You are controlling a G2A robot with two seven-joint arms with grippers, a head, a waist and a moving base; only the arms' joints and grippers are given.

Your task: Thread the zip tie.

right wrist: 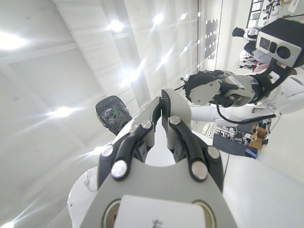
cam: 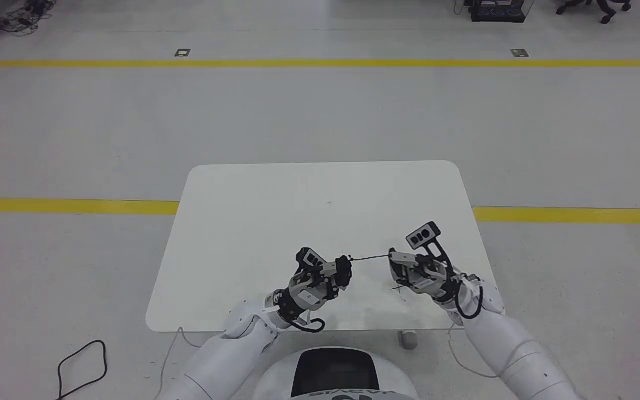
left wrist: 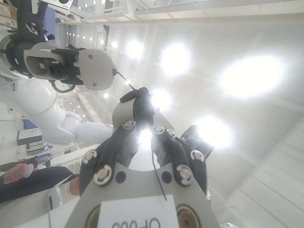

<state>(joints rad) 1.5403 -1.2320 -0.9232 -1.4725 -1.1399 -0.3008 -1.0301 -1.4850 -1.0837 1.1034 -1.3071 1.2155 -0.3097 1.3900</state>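
Observation:
A thin black zip tie (cam: pixel 368 256) stretches between my two grippers, above the front part of the white table (cam: pixel 320 200). My left gripper (cam: pixel 343 268) is shut on one end. In the left wrist view the tie's tail (left wrist: pixel 156 172) runs back between the fingers of that gripper (left wrist: pixel 142 96), and the strand (left wrist: pixel 124 79) leads on to the right gripper (left wrist: pixel 112 72). My right gripper (cam: pixel 393 258) is shut on the other end. In the right wrist view its tips (right wrist: pixel 162 98) are pressed together, and the tie (right wrist: pixel 179 87) runs across to the left gripper (right wrist: pixel 190 86).
The tabletop holds nothing beyond the arms. Both grippers hover close to the table's front edge (cam: pixel 300 328). A black cable (cam: pixel 80 365) lies on the floor to the left of the table.

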